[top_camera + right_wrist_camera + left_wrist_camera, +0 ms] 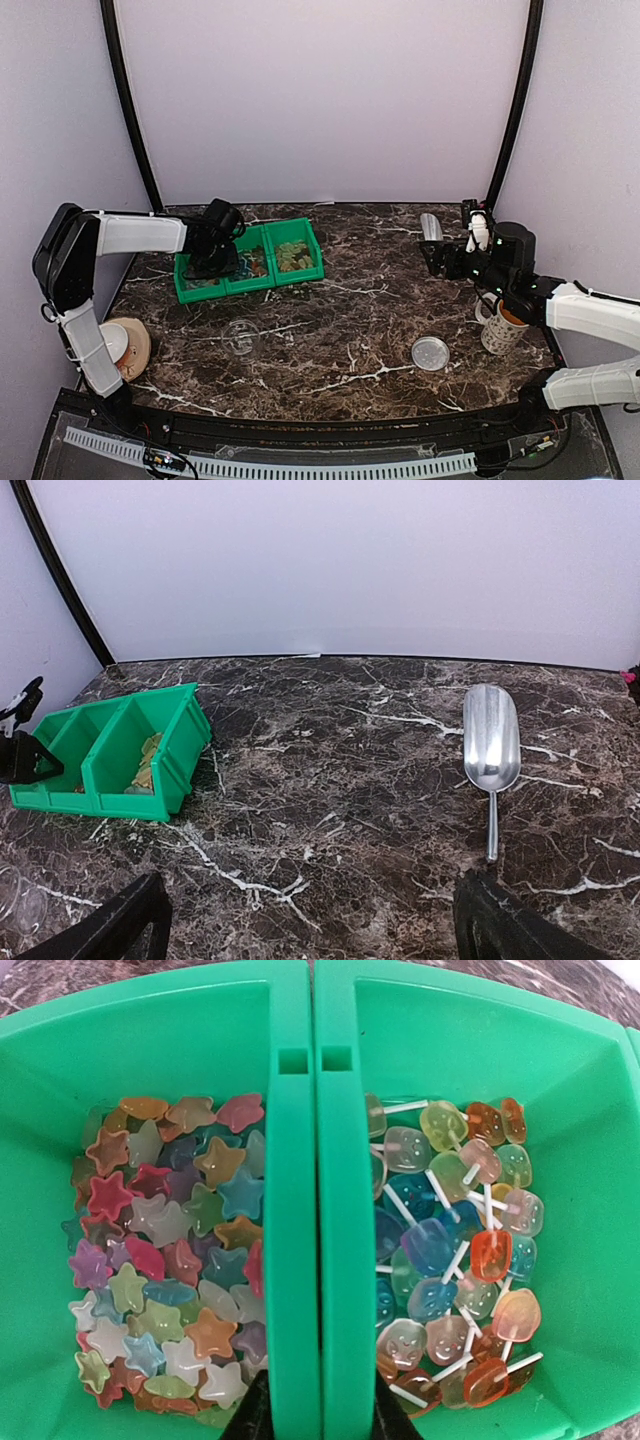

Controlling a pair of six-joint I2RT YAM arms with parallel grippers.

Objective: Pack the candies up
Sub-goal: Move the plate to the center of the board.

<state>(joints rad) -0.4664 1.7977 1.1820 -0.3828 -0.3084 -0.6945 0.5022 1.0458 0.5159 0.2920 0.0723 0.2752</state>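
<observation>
The candies lie in green bins (300,272) at the back left. In the left wrist view, star-shaped candies (160,1260) fill the left bin and small lollipops (460,1250) fill the right one. My left gripper (320,1412) straddles the two adjoining bin walls (320,1210), one finger in each bin, pressed against them. My right gripper (320,925) is open and empty, well above the table just short of the handle of a metal scoop (490,740). The scoop also shows in the top view (430,228).
A small clear round tub (240,336) stands mid-table, with its lid (431,353) lying to the right. A white mug (500,326) stands by the right arm. A round wooden dish (126,345) sits at the left edge.
</observation>
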